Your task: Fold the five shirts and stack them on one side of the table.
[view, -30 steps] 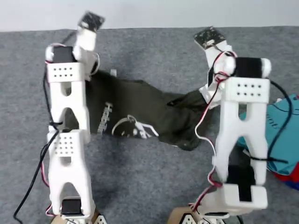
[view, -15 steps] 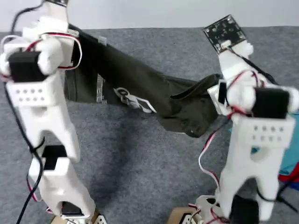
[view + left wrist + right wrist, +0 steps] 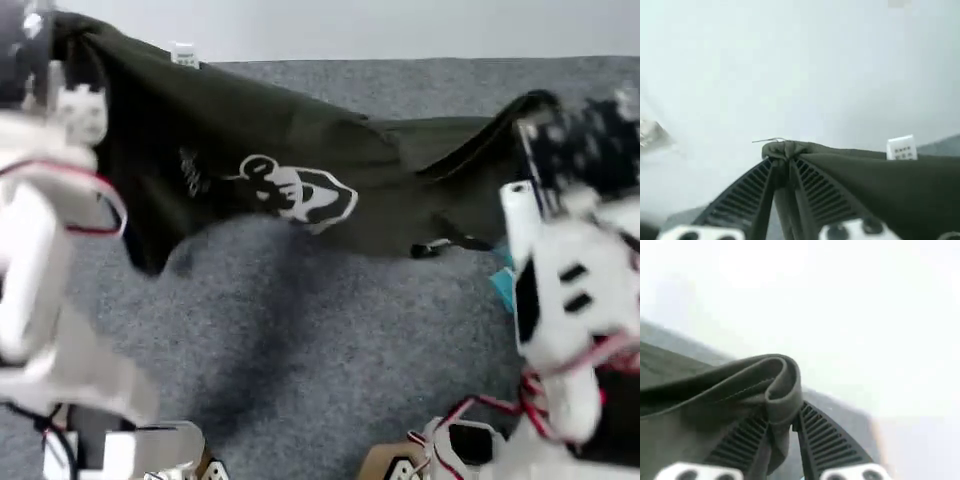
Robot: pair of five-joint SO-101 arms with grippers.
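Note:
A dark olive shirt (image 3: 270,170) with a white print hangs stretched in the air above the grey table (image 3: 330,360), held up between both arms. My left gripper (image 3: 782,162) is shut on a bunched corner of the shirt (image 3: 870,185) beside a white label (image 3: 901,148). At the shirt's other end my right gripper (image 3: 785,415) is shut on a rolled fold of cloth (image 3: 715,390). The left arm (image 3: 40,250) rises at the left of the high view, the right arm (image 3: 570,290) at the right.
A sliver of teal cloth (image 3: 502,288) shows at the table's right side, mostly behind the right arm. Grey table surface lies open beneath the hanging shirt.
Both arms have lifted and spread apart, raising the dark shirt off the table and pulling it wide. The arms now sit much closer to the camera.

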